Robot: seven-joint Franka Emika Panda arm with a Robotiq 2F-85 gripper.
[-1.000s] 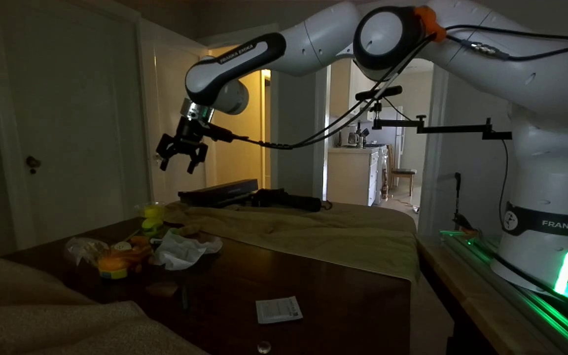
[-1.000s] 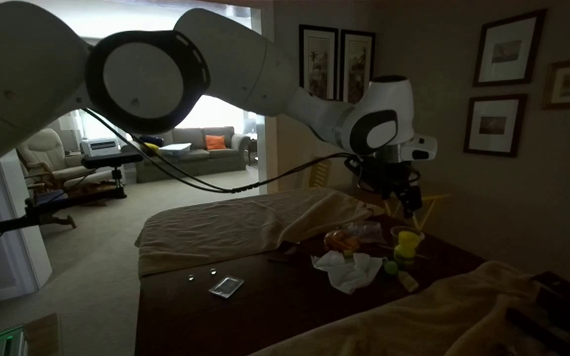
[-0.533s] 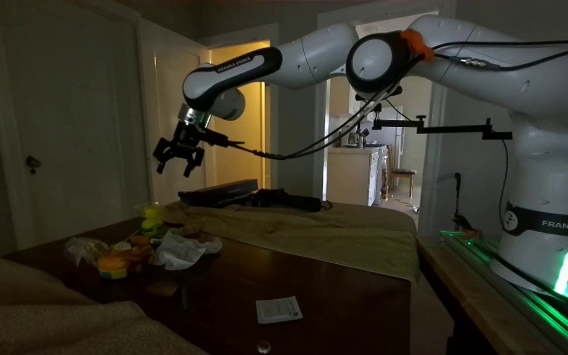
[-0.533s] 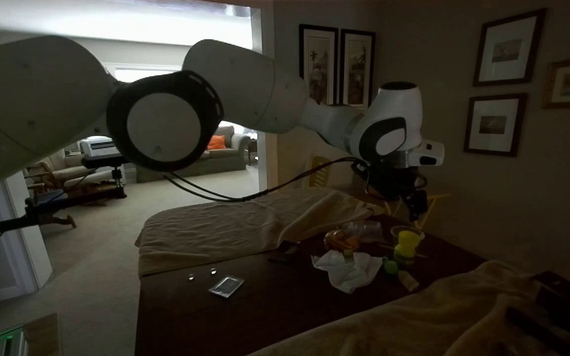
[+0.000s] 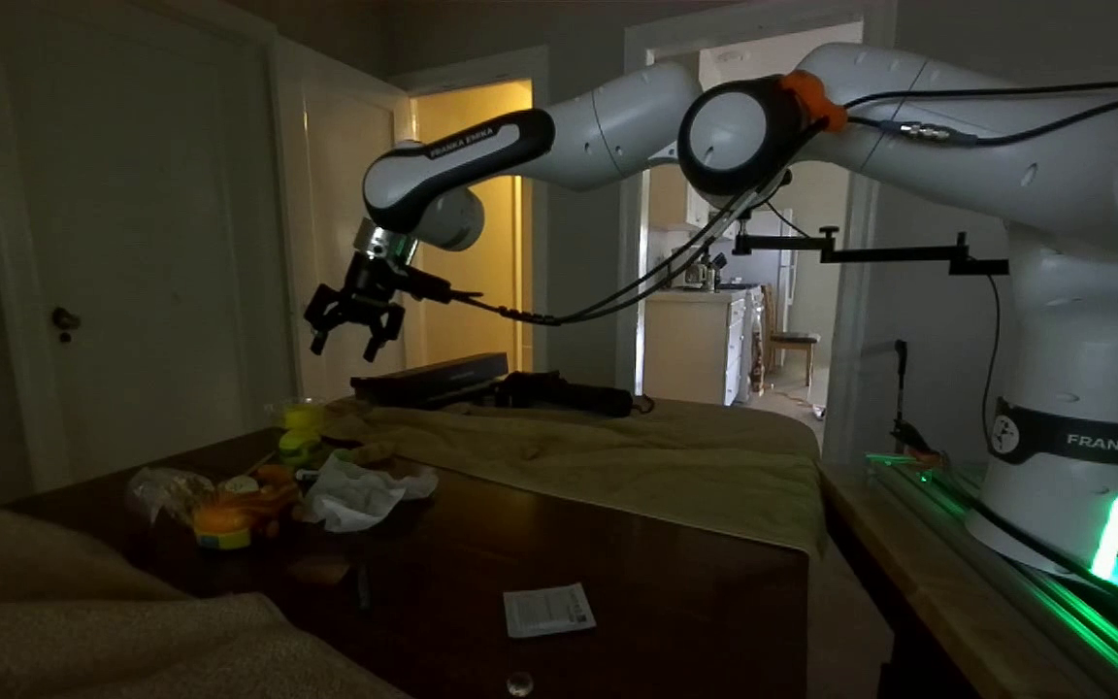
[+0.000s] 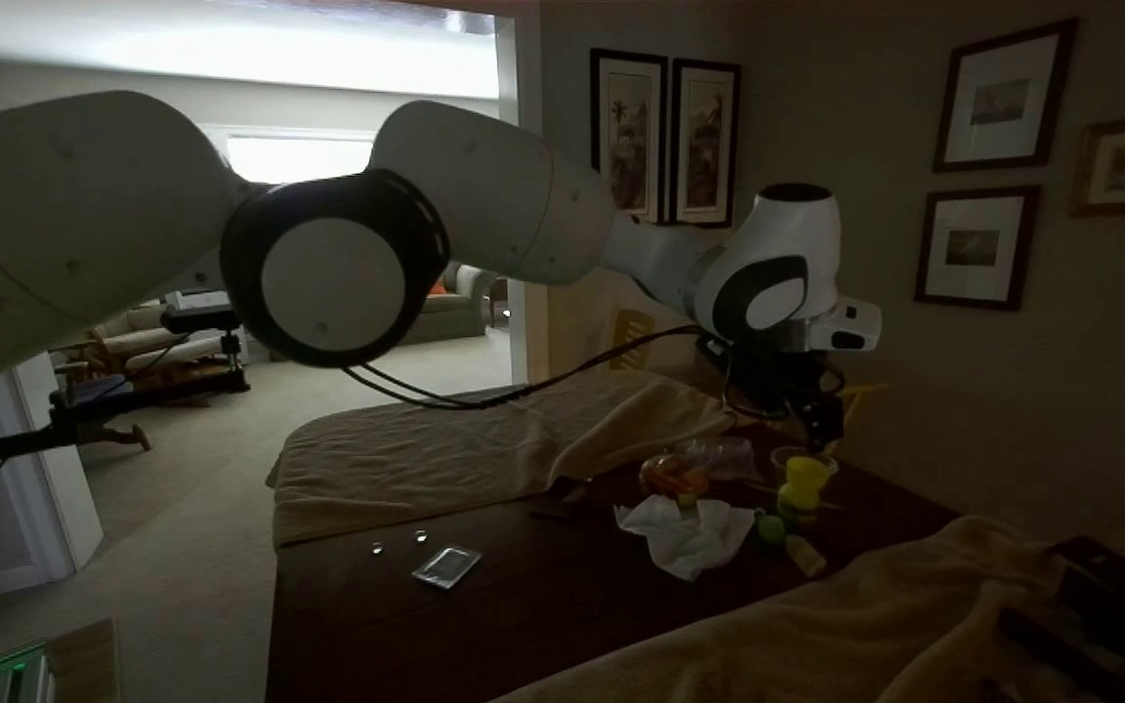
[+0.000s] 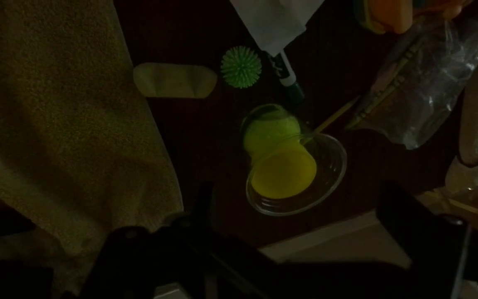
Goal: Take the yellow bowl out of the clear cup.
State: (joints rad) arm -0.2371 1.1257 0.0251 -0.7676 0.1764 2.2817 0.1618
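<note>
Lowered since the earlier frame: end effector, jaws spread, higher than the clear cup. Yellow bowl observed inside that cup, which stands upright on the tabletop near a green spiky ball.

I read FRANKA EMIKA on my arm, black stripe | FRANKA EM, cut off, on the base, black band | packet toward the robot-side edge of the worktop: words too tiny | marker near far edge: too dark
</note>
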